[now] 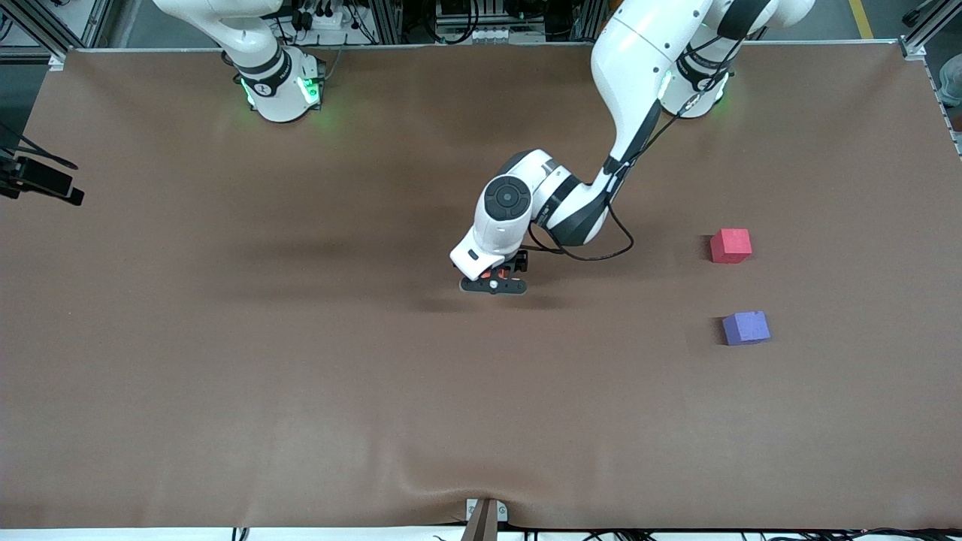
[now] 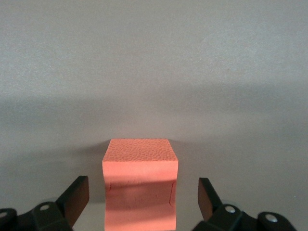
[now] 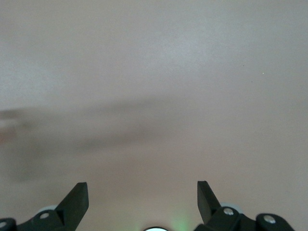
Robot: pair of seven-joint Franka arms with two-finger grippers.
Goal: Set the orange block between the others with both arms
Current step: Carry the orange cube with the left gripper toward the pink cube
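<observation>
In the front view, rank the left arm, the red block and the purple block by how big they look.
1. Left arm, far the largest.
2. Red block and purple block: look alike, no ranking.

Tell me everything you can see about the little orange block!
The orange block is a small bright orange cube that looks like matte, slightly pebbled foam. It sits flat on the brown table near the middle, toward the right arm's end from the red and purple cubes. The left gripper is around it with fingers open, a gap on each side, not touching.
</observation>
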